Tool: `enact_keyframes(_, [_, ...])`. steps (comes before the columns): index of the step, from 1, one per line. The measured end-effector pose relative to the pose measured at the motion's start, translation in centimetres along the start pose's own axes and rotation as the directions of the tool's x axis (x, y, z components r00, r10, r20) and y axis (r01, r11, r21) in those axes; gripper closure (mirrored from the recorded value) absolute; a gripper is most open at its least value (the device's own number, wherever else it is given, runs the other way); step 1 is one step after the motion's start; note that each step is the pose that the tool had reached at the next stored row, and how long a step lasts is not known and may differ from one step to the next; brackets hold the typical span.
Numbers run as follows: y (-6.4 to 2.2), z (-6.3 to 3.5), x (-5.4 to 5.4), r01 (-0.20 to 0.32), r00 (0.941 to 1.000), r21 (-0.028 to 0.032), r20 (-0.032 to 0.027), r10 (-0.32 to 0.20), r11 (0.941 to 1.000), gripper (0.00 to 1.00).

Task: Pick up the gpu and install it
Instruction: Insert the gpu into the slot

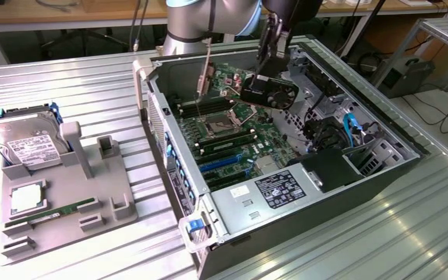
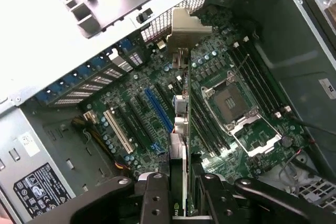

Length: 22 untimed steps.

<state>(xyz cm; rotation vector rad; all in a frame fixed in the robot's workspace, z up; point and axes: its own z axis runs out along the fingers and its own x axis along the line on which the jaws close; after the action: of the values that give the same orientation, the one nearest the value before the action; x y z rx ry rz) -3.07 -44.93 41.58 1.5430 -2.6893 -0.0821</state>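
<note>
hand clamps gpu, which hangs just beneath it over the motherboard.

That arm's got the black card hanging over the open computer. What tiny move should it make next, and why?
Probably turn the gpu slowly, just a little, to line it up with the slots before lowering. The gripper holds it above the motherboard, not yet touching any slot. Its edge runs at a clear angle to the long blue slot, and whether it sits exactly over that slot is hard to tell.
</note>
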Motion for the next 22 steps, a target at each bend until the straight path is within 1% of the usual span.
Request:
enact_keyframes(1, [-0.01, 0.05, 0.00, 0.034, 0.9994, 0.0005, -0.0022, -0.034, 0.9994, 0.74])
enact_keyframes(2, [-0.01, 0.12, 0.00, 0.078, 0.9970, 0.0009, -0.0049, -0.078, 0.9970, 0.74])
enact_keyframes(3, [-0.01, 0.15, 0.00, 0.099, 0.9951, 0.0011, -0.0063, -0.099, 0.9951, 0.74])
enact_keyframes(6, [-0.02, 0.25, 0.00, 0.161, 0.9869, 0.0014, -0.0104, -0.161, 0.9870, 0.74])
enact_keyframes(7, [-0.02, 0.30, 0.00, 0.186, 0.9825, 0.0014, -0.0120, -0.186, 0.9826, 0.74])
enact_keyframes(8, [-0.02, 0.33, 0.00, 0.203, 0.9792, 0.0014, -0.0132, -0.203, 0.9793, 0.74])
enact_keyframes(10, [-0.03, 0.40, 0.00, 0.240, 0.9707, 0.0011, -0.0156, -0.240, 0.9708, 0.74])
enact_keyframes(12, [-0.03, 0.48, 0.00, 0.277, 0.9606, 0.0008, -0.0181, -0.277, 0.9607, 0.74])
enact_keyframes(15, [-0.04, 0.59, 0.00, 0.330, 0.9438, 0.0002, -0.0216, -0.330, 0.9440, 0.74])
enact_keyframes(17, [-0.04, 0.66, -0.01, 0.365, 0.9305, -0.0003, -0.0241, -0.365, 0.9308, 0.74])
enact_keyframes(20, [-0.05, 0.78, -0.01, 0.422, 0.9065, -0.0014, -0.0279, -0.421, 0.9068, 0.74])
enact_keyframes(21, [-0.06, 0.84, -0.01, 0.445, 0.8953, -0.0019, -0.0295, -0.444, 0.8958, 0.74])
enact_keyframes(22, [-0.06, 0.87, -0.01, 0.460, 0.8877, -0.0022, -0.0306, -0.459, 0.8881, 0.74])
